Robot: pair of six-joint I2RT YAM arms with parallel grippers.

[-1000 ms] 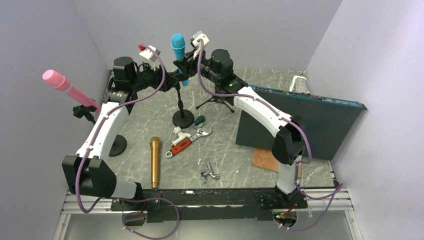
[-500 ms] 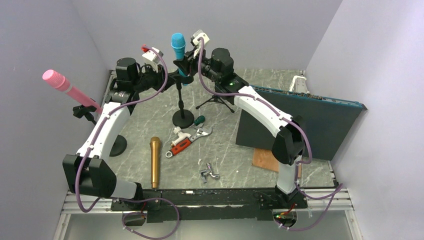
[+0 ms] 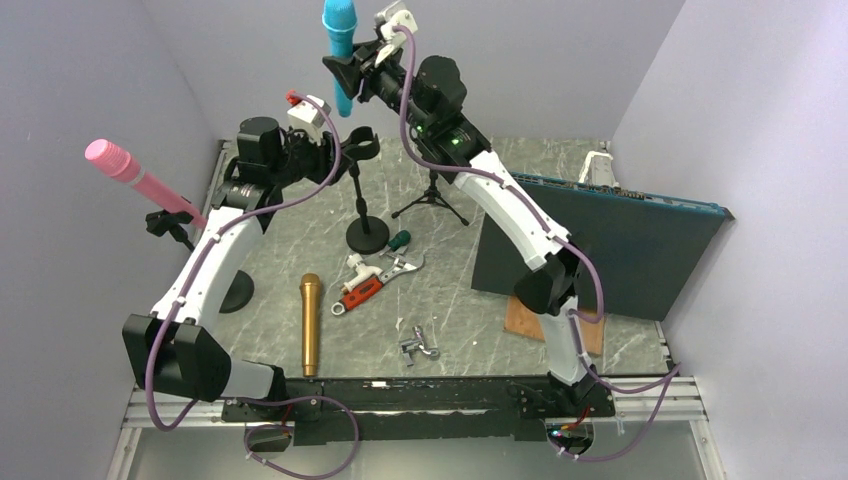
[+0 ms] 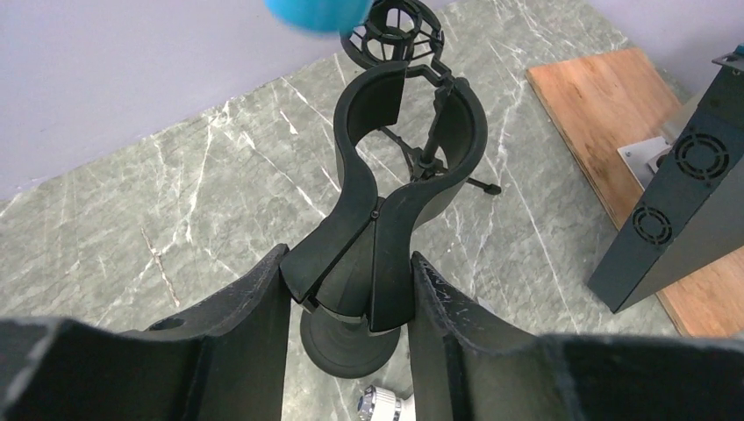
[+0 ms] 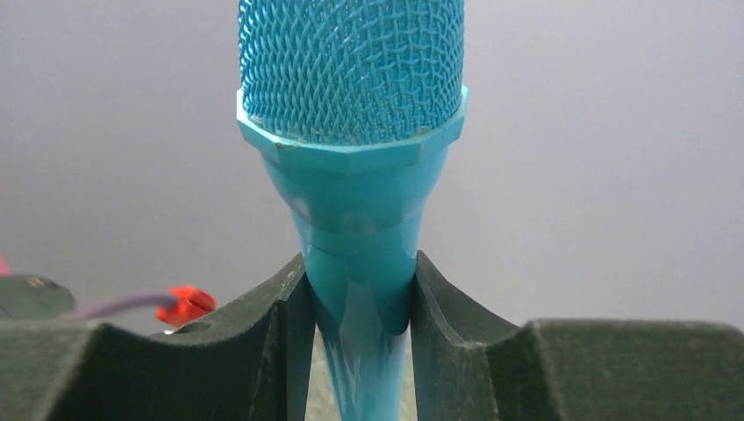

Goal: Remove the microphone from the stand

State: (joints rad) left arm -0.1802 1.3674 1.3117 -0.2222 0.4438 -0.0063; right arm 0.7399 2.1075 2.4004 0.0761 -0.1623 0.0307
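The blue microphone (image 3: 338,40) hangs upright in the air, well above the stand, its mesh head (image 5: 351,70) on top. My right gripper (image 3: 347,68) (image 5: 358,274) is shut on its tapered blue body just under the head. The black stand (image 3: 360,195) rises from a round base (image 3: 367,236) at the back of the table. Its forked clip (image 3: 362,143) (image 4: 412,123) holds nothing. My left gripper (image 3: 338,158) (image 4: 349,267) is shut on the clip's two rear tails, both fingers touching them.
A pink microphone (image 3: 135,172) sits in another stand at the left wall. On the marble lie a gold microphone (image 3: 310,325), wrenches (image 3: 378,272) and a metal fitting (image 3: 420,346). A small tripod (image 3: 432,200), a dark leaning panel (image 3: 600,245) and a wooden board (image 3: 528,320) stand to the right.
The right gripper has lifted the blue microphone up and a little left, out of the clip. The left gripper has stayed at the clip, now around its tails.
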